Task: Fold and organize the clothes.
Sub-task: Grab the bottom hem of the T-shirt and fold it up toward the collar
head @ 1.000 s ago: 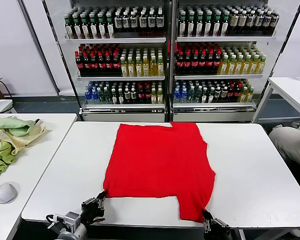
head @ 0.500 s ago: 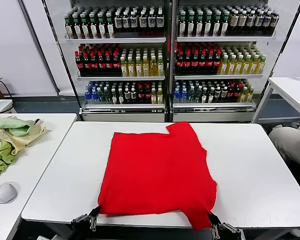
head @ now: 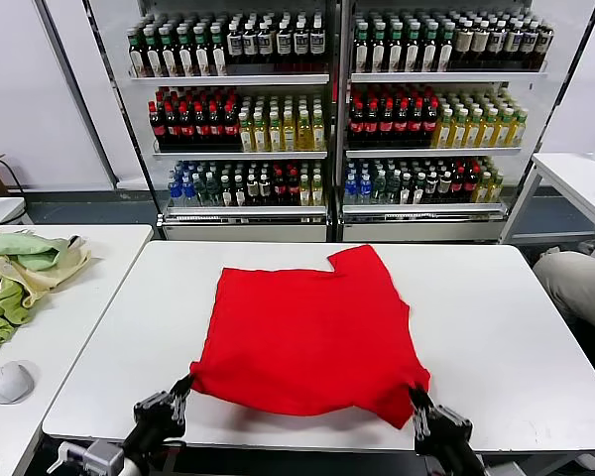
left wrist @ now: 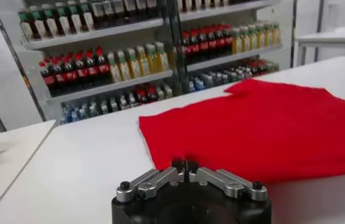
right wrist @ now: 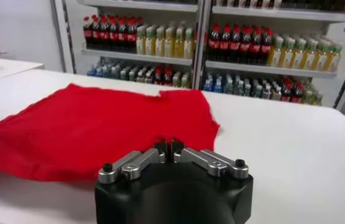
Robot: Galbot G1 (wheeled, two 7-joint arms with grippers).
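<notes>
Red cotton shirt's near side pinched in both pressed-together jaws, left gripper [head: 181, 389] and right gripper [head: 414, 398], at near desk [head: 535, 327] edge | step: near side lifted for first fold; next likely carry it away toward far side | T-shirt [head: 312, 332] spreads beyond jaws, plain side up (bear unseen), slightly rumpled

We saw a plain bright red T-shirt [head: 312, 342] on a white table [head: 506, 337]. Pale green and yellow cloths [head: 25, 268] lay on another white table beside a light grey mouse [head: 12, 381].
</notes>
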